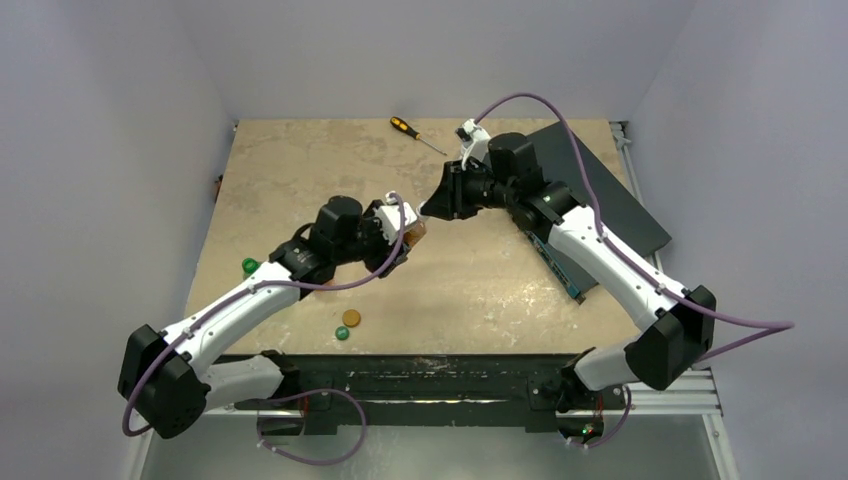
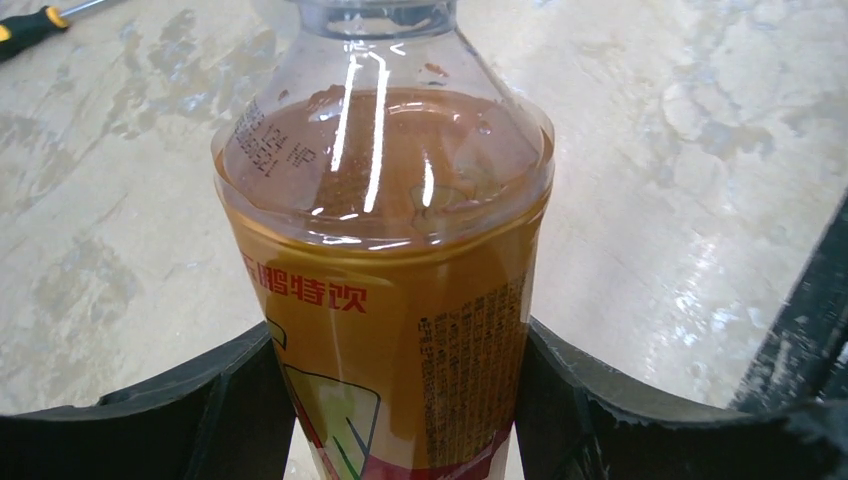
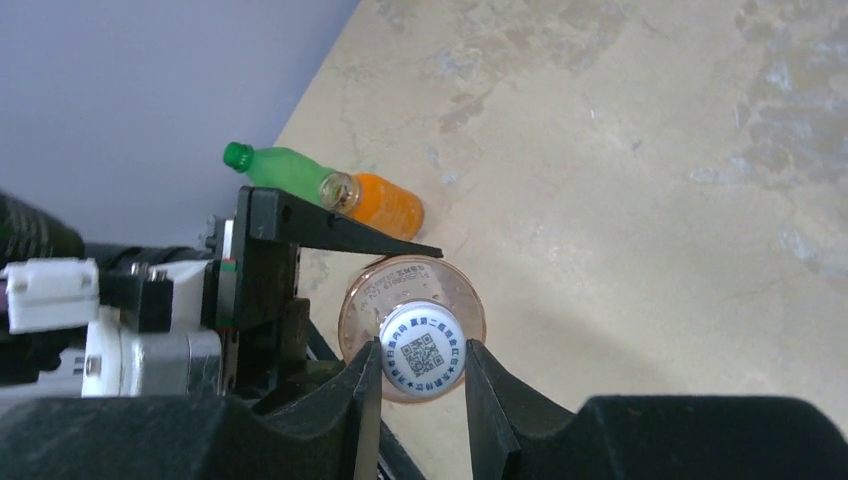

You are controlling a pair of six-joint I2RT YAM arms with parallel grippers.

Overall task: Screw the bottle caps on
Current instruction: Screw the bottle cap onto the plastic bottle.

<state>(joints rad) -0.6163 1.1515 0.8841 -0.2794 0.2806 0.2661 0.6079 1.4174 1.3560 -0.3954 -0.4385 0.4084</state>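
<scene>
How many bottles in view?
3: amber bottle in the left end effector; green bottle and orange bottle standing together near the table's edge. More may be hidden.

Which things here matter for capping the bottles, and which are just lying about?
Job: amber bottle, white cap, green bottle, orange bottle, orange cap, green cap, darker green cap.
Lying about: screwdriver, dark board.

**Both claws full, open tabletop beyond**

The right claw [image 3: 423, 362] grips a small white round plastic cap [image 3: 424, 348]. The left claw [image 2: 395, 335] grips the amber clear-plastic bottle [image 2: 385, 200] beneath it, so neither has room inside. The left claw's black finger [image 3: 340, 232] sits just beside the right claw. Beyond the right claw, the beige marbled tabletop [image 3: 620, 200] lies bare up to a green plastic bottle [image 3: 280, 166] and an orange plastic bottle [image 3: 388, 204], standing together toward the wall. A black-and-orange screwdriver [image 2: 30, 25] lies ahead-left of the left claw.
</scene>
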